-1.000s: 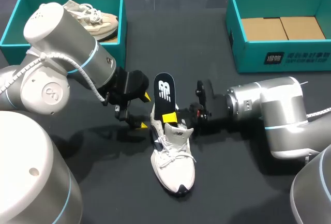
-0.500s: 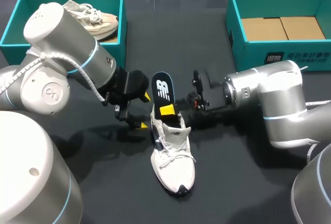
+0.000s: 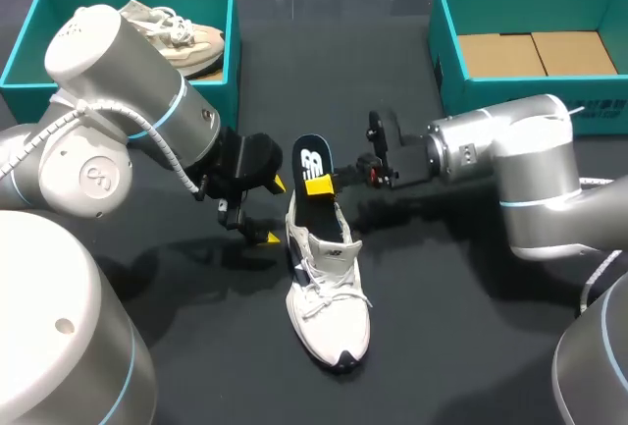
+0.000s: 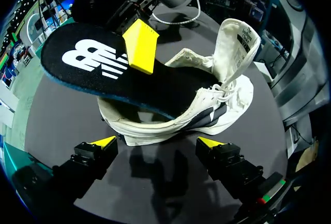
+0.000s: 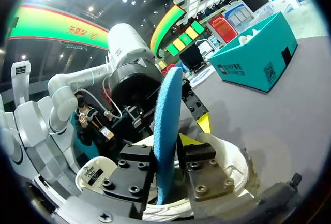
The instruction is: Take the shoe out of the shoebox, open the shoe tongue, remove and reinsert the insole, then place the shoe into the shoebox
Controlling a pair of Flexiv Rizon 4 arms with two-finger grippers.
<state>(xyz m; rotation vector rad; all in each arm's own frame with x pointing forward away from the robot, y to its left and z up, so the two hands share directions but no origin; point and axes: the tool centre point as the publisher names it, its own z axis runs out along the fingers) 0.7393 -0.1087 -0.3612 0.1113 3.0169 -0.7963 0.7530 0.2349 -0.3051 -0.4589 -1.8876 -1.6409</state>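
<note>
Yellow-tipped, the right gripper [image 3: 319, 185] is clamped on both faces of the black insole [image 3: 312, 160], which is held slanting up out of the white shoe [image 3: 330, 297]. The shoe is set on the table [image 3: 442, 337], well apart from the teal box [image 3: 530, 111]. The left gripper [image 3: 275, 211] is held spread beside the heel, gripping nothing.

Shoe [image 3: 330, 297]: white woven cloth upper, matt, with cord laces. Insole [image 4: 103, 69]: matt black fabric top, rough blue foam underside. My right pincer [image 5: 166, 154]: matt black metal fingers, smooth yellow plastic tips. Bench [image 3: 451, 346]: dark, matt. Shoebox [image 3: 530, 116]: teal card, plain brown card inside.
</note>
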